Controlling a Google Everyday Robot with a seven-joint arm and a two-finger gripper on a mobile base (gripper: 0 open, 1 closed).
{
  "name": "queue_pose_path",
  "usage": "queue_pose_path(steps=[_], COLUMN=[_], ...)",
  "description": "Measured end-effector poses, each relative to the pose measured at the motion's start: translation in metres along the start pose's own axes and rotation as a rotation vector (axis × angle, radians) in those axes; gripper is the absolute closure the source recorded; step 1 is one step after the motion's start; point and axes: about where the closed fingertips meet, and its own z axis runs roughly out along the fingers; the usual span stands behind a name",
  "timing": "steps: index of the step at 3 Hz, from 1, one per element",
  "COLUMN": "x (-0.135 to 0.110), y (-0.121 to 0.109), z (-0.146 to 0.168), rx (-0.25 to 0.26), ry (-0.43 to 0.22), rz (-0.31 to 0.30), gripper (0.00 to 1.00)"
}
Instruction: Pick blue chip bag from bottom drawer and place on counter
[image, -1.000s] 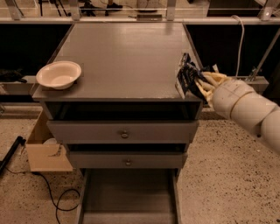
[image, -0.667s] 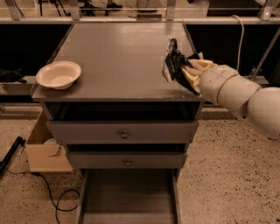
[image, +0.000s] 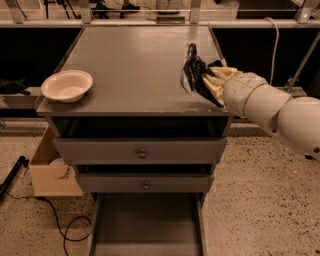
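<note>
The robot's pincer (image: 212, 83) reaches in from the right over the grey cabinet's tabletop (image: 130, 60), its pale fingers (image: 216, 86) clamped on the blue chip bag (image: 192, 69). The crinkled dark foil bag is held on edge, upright and slightly tilted, above the right front part of the tabletop. Its lower edge looks close to the surface, though whether it touches cannot be told from this angle. The thick white arm (image: 272, 107) crosses the cabinet's right side at about tabletop height, a low approach that suits setting a light bag down rather than dropping it.

Below, the bottom drawer (image: 147, 227) stands pulled out with its flat floor bare, which fits a bag already lifted from it. The two upper drawers (image: 142, 150) with small round knobs are partly open.

A cream bowl (image: 67, 85) sits at the tabletop's left front corner, well apart from the bag, so the right side offers free room for the placement. A cardboard box (image: 52, 172) and a black cable (image: 67, 227) lie on the speckled floor to the cabinet's left, clear of the arm.

The task appears to be in its last step: the bag is over the tabletop and only the release remains. Held so near the right edge, the bag could tip or slide off once let go, so it would be safer laid flat and further in.
</note>
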Motion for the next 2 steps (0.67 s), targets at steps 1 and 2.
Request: queue_pose_path(steps=[1, 2], x=[-0.011, -0.037], y=[0.001, 0.03], z=[0.025, 0.095], rx=[-0.04, -0.159], ry=[-0.006, -0.021], rz=[-0.019, -0.068], gripper=[1.0, 1.0])
